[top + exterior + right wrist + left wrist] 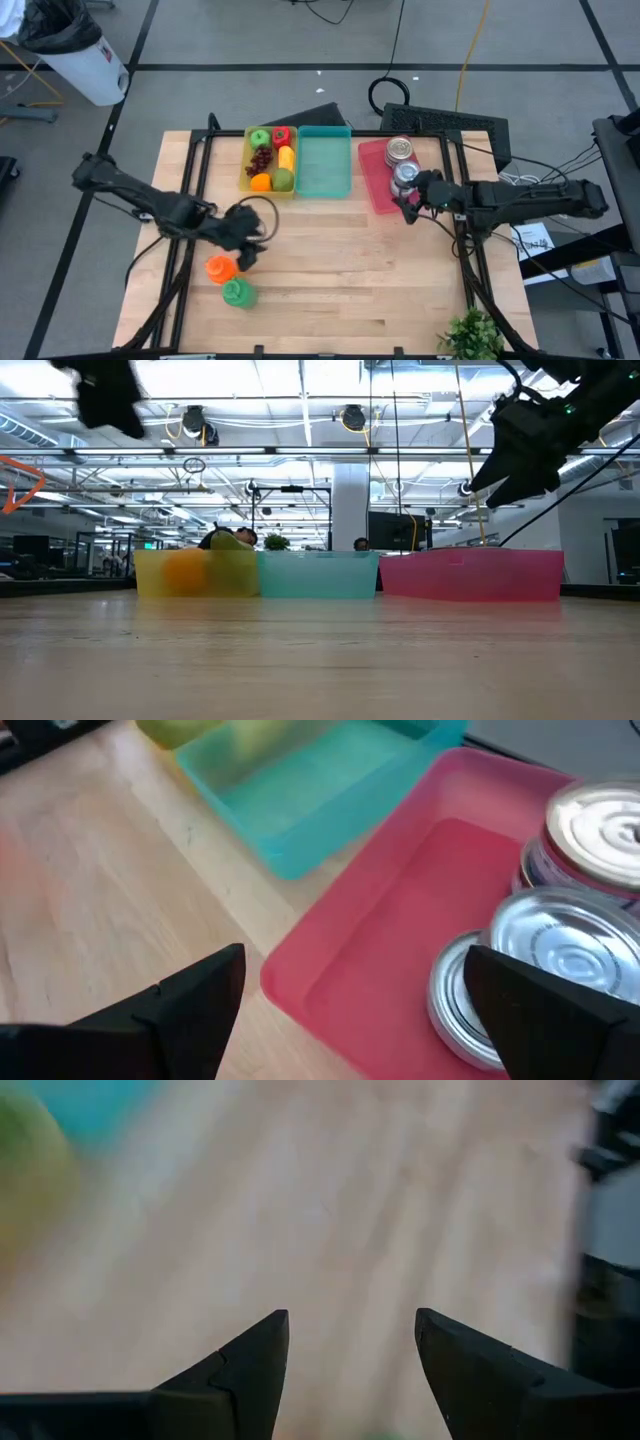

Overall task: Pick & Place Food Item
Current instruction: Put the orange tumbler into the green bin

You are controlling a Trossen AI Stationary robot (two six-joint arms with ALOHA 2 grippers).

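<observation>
An orange toy food piece (220, 267) and a green one (238, 292) lie on the wooden table (340, 270), near its front left. My left gripper (248, 250) hangs just above and to the far right of them, open (350, 1320), with nothing between its fingers. My right gripper (408, 205) hovers open (355, 955) over the near end of the pink bin (400, 910), which holds several metal cans (560, 970). The yellow bin (270, 160) at the back holds several toy fruits.
An empty teal bin (325, 160) stands between the yellow and pink bins along the far edge. A small green plant (470, 335) sits at the near right corner. Bare wood spreads across the table's middle and near side.
</observation>
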